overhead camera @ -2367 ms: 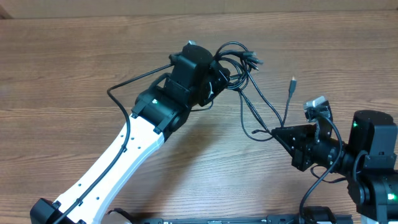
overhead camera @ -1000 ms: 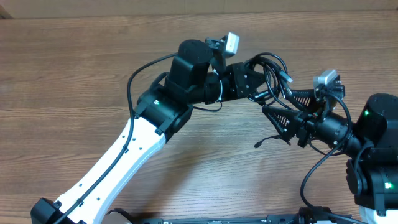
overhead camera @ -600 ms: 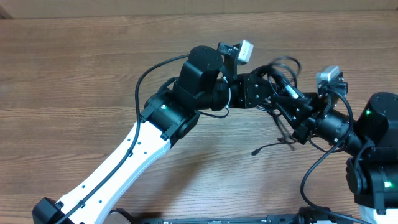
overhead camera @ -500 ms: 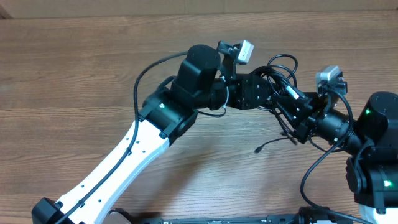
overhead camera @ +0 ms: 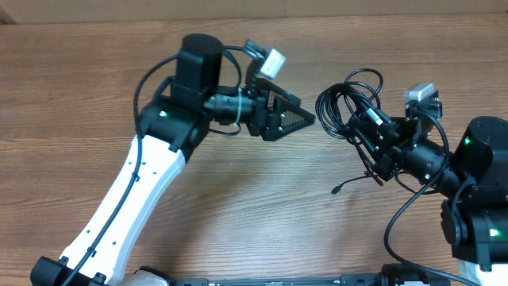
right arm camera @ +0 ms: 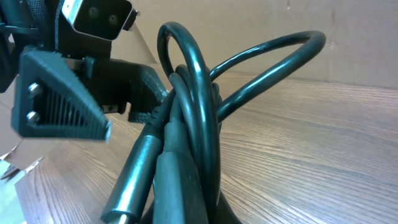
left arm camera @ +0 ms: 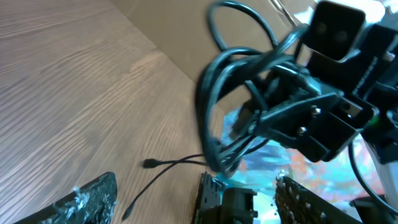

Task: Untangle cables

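Cables (overhead camera: pixel 347 95) sit in one messy black bunch, at about 2 o'clock from the middle of the table (overhead camera: pixel 79 79). The loops cross over each other and wrap round each other. No cord lies on its own yet. So I think the job has only just started. Almost all of the pulling apart is left to do.

One thin end with a small plug (overhead camera: pixel 336 191) drops out of the bunch toward 6 o'clock and hangs above the wood.

The right gripper (overhead camera: pixel 361 127) has its jaws squeezed tight on the bunch. It grabs the bunch from the 4 o'clock side. In the right wrist view the cords fill the picture, close up, and rise over the wood.

The left gripper (overhead camera: pixel 302 111) is at 9 o'clock from the bunch and points toward 3 o'clock. Its jaws stand wide apart. Nothing is between them, and they touch no cord. There is a gap of bare wood between this gripper and the bunch.

Next, I think the left gripper needs to grab one loop, so the two arms can pull the knot loose.
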